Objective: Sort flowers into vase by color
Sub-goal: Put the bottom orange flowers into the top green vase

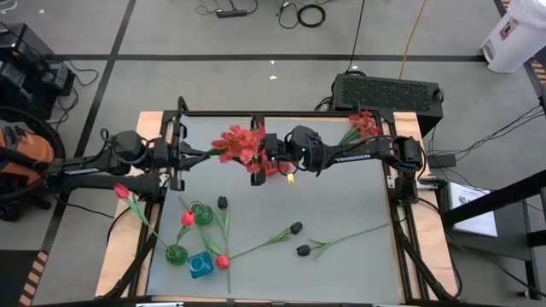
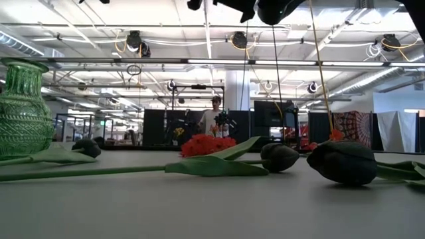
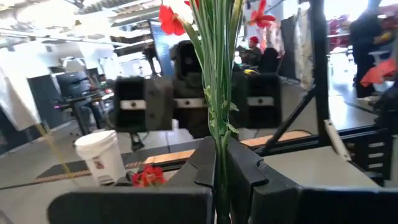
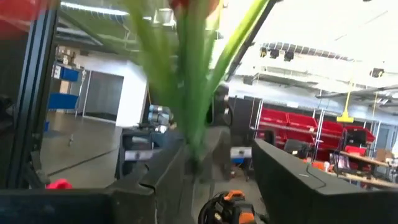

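Two grippers meet mid-air over the table [image 1: 341,213]: left gripper [image 1: 207,153] pinches red flower bunch [image 1: 241,143] stems (held horizontal), right gripper [image 1: 266,153] spread, facing it

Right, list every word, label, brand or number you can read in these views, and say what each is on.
None can be read.
white bucket: a red mark on its side, too blurred to read.
white container: a label, too small to read.
right arm: pale lettering along its link, too small to read.
paper sheet: print, too small to read.
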`<state>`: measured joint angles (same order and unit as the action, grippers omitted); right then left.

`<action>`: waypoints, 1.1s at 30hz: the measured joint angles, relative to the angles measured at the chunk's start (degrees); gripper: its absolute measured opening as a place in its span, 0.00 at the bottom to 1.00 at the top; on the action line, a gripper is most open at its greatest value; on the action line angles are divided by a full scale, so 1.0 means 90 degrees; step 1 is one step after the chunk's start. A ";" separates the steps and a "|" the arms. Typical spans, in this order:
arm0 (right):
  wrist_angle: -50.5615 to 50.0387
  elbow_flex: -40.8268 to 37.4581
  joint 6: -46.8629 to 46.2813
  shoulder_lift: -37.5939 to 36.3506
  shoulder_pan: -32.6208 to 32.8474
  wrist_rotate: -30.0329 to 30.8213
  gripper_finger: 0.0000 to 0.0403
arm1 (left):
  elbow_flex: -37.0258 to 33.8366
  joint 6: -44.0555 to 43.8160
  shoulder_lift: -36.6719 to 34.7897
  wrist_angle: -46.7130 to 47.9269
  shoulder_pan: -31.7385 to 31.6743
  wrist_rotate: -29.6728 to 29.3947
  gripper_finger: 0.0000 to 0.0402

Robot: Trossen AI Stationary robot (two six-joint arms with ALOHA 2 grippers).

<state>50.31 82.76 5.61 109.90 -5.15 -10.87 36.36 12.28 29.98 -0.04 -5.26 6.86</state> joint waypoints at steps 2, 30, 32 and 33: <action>0.0112 0.0002 -0.0032 -0.0004 0.0008 -0.0011 0.45 | 0.0000 -0.0019 0.0045 -0.0075 0.0002 0.0066 0.04; 0.0214 0.0002 -0.0036 0.0008 0.0172 -0.0163 0.02 | 0.0000 -0.0347 0.0692 -0.0523 -0.0002 0.0432 0.09; 0.0184 0.0002 -0.0065 0.0011 0.0168 -0.0126 0.02 | 0.0000 -0.0451 0.0692 -0.0457 0.0002 0.0434 0.14; 0.0155 0.0004 -0.0073 0.0011 0.0164 -0.0110 0.02 | 0.0000 -0.0491 0.0692 -0.0411 0.0001 0.0434 0.17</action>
<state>51.70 82.80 4.95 110.00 -3.68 -11.87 36.36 7.86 36.21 -3.74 -5.24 10.76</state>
